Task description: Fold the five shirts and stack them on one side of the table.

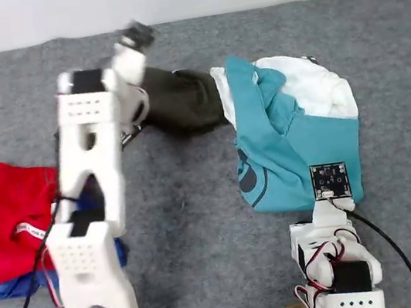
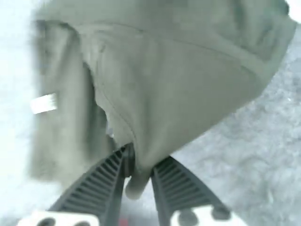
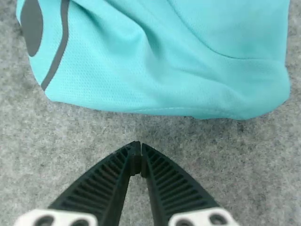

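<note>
**Green shirt held, teal shirt waiting**

Pinches a fold of the dark green shirt [image 2: 178, 84] in the left tool [image 2: 137, 176], shut tight on the cloth. Stretches the left arm [image 1: 92, 180] out long, from the near edge of the grey worktop [image 1: 193, 226] all the way up to that shirt. Tips the wrist down over the cloth.

Puts the dark green shirt in a bunch, touching the teal shirt [image 1: 299, 155] at its far corner, on the left arm's side.

Holds the right tool [image 3: 140, 160] closed on nothing, tips pressed together. Points it at the teal shirt, just short of the near hem, low over the worktop. Folds the right arm [image 1: 334, 251] up short and bent, right behind the teal shirt's near edge.

Sets a white shirt [image 1: 320, 85] crumpled against the far side of the teal shirt, partly tucked under it.

Piles a red shirt [image 1: 4, 217] on a blue shirt [image 1: 7, 285], well apart from the teal shirt, out past the left arm.
</note>
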You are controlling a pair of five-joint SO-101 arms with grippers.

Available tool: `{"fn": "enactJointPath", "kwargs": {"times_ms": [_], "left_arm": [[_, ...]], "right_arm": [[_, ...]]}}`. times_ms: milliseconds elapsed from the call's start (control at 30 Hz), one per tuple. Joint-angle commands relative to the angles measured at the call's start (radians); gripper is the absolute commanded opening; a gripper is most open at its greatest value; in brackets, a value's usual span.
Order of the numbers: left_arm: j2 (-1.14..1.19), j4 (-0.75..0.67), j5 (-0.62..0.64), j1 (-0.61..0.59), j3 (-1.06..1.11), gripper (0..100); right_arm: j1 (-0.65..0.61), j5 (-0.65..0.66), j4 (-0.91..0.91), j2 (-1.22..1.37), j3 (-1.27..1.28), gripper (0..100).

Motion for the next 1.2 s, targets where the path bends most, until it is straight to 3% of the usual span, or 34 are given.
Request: {"fn": "enactJointPath", "kwargs": {"times_ms": [0,433,833,1033,1167], "left_arm": [[-0.176,0.063,0.009,-0.080,-0.131,1],[-0.512,0.098,0.003,-0.457,-0.302,1],[-0.580,0.101,0.003,-0.839,-0.295,1],[-0.586,0.153,0.002,-0.888,-0.297,2],[-0.609,0.164,-0.040,-0.887,-0.297,19]], "right_arm": [[0.008,-0.006,0.008,-0.001,0.015,0.9],[0.008,-0.006,0.008,-0.001,0.015,0.9],[0.008,-0.006,0.008,-0.001,0.015,0.9],[0.008,-0.006,0.008,-0.001,0.015,0.9],[0.008,-0.006,0.008,-0.001,0.015,0.9]]}}
